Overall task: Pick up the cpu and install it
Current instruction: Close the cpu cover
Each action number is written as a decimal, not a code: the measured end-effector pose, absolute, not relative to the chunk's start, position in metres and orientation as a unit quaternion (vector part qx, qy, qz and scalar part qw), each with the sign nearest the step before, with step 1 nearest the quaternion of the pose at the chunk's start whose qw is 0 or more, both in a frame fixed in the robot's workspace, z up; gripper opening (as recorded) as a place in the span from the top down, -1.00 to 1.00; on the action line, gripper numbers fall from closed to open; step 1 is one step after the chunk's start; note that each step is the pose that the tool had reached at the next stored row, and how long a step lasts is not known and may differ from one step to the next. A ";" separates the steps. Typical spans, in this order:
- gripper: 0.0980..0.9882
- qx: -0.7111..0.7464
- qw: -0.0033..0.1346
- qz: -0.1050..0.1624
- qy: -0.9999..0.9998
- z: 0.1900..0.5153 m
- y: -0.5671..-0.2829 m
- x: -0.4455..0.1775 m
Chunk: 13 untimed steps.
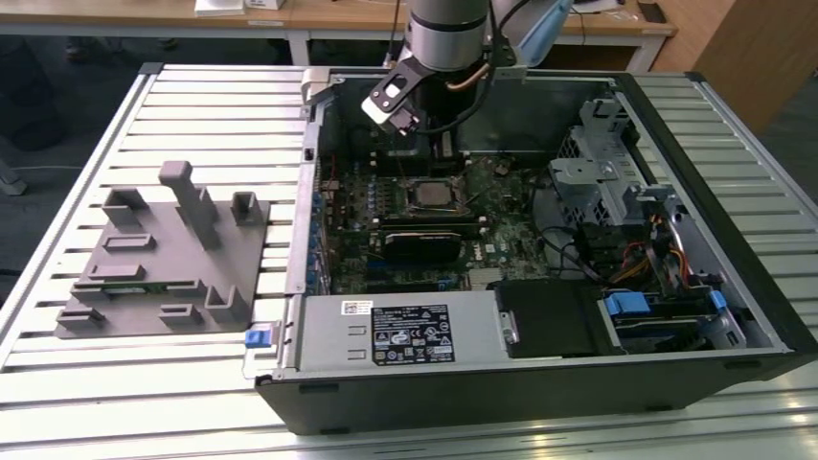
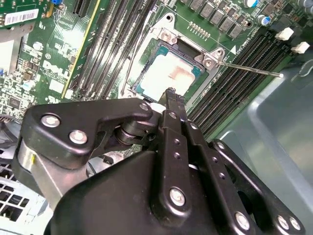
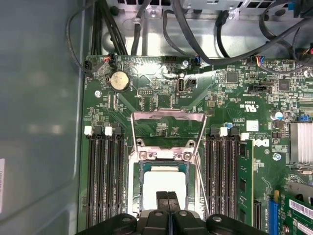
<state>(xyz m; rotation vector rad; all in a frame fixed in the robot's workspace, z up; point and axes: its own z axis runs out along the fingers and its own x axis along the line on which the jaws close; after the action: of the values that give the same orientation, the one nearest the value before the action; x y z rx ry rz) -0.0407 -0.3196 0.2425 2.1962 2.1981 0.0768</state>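
Honestly, it looks like the pick-up part is done. The cpu [image 3: 164, 183] is lying in the socket [image 3: 135, 182] on the motherboard [image 3: 234, 98], pale top up, right under the tips of the end effector [image 3: 167, 198]. So I'd call this the install step, somewhere around seating the chip.

The end effector's two fingers are pressed together with nothing between them, so it's not carrying anything. In the second wrist view its tip [image 2: 170, 94] hangs over the near edge of the cpu [image 2: 168, 73]. I can't tell if it's actually touching the lid or just sitting above it.

The load plate [image 3: 168, 113] is flipped open just beyond the fingertips, and the thin lever [image 2: 249, 70] sticks out off to one side. Memory slots [image 3: 102, 181] run along both sides of the end effector.

My guess is whatever follows needs a gentle touch. The chip has to sit flat and square in the socket, and the fingers have to stay clear of that lever.
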 end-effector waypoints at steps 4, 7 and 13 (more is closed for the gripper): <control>0.98 0.707 0.016 0.024 0.707 0.259 -0.320 -0.041; 0.98 0.706 0.015 0.023 0.707 0.268 -0.320 -0.041; 0.98 0.707 0.015 0.023 0.707 0.268 -0.329 -0.041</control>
<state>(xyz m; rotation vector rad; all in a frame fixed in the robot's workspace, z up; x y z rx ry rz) -0.0405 -0.3287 0.2678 2.1987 2.2004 0.0715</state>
